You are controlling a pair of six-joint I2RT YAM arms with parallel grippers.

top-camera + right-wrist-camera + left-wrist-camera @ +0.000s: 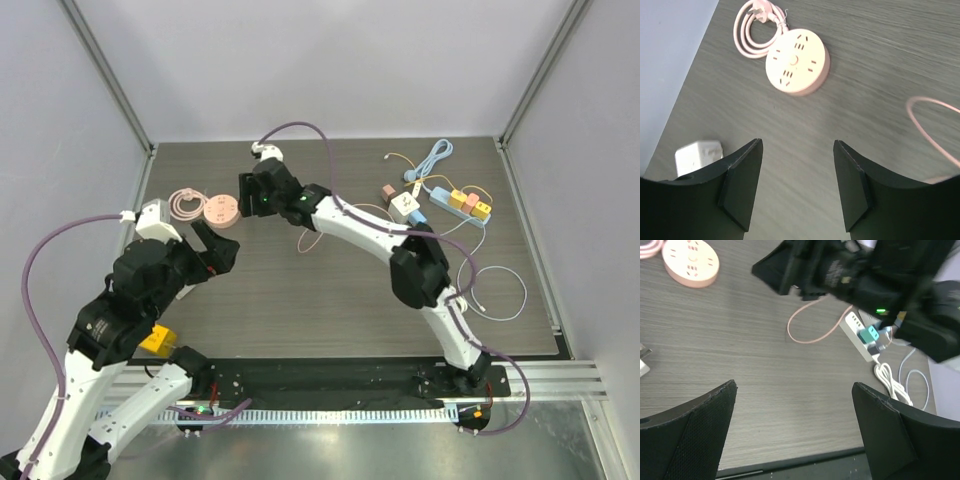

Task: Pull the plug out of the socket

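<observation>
On the far-left part of the worktop (330, 300), lying flat: round pink socket (796, 62), coiled pink cord (752, 30) just beside it. Just right of it, fingers spread wide and empty: right hand (250, 190). Nearer the front, likewise spread, gripping nothing: left hand (215, 250). Near the left edge, apart from the socket: white plug (697, 156). Well to the right: white power strip (856, 330) carrying a teal plug (870, 334).

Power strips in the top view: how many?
3: round pink one at left, white one right of centre, blue one far right; right arm may hide more.
</observation>
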